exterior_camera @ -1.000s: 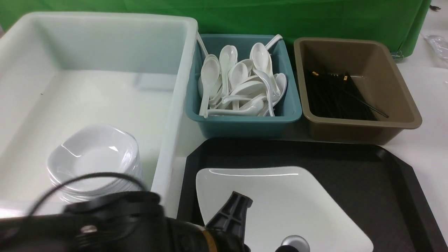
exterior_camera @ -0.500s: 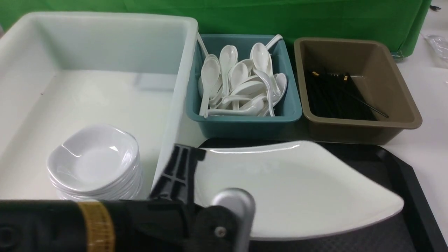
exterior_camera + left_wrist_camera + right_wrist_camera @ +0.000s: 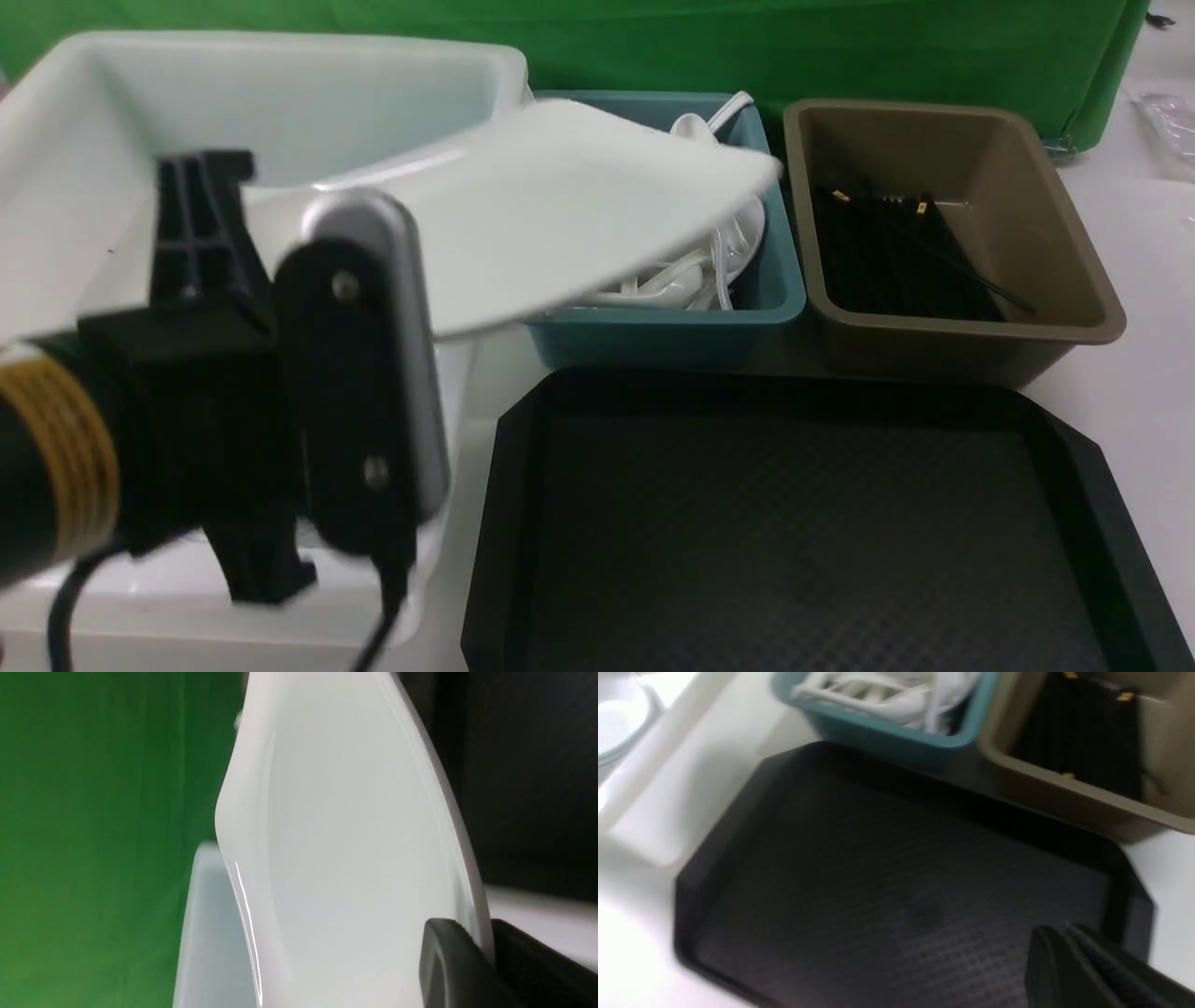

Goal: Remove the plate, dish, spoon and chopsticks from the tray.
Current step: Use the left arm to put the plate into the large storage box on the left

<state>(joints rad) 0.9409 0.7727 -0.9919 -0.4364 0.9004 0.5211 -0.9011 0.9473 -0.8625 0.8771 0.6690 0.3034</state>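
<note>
My left gripper is clamped on the rim of the plate, which juts out from the fingers, tilted, above the white bin and the teal tub. A second ago it lay on the tray; now it hangs well clear (a quick lift). My right gripper is pinched closed on nothing, over the tray. The plate is glossy with rounded corners. The tray is black and fine-textured with cut corners.

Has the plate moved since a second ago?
Yes. The plate, gripped by the left end effector, has gone up and left off the tray and now hangs over the teal spoon bin and the right wall of the white tub.
</note>
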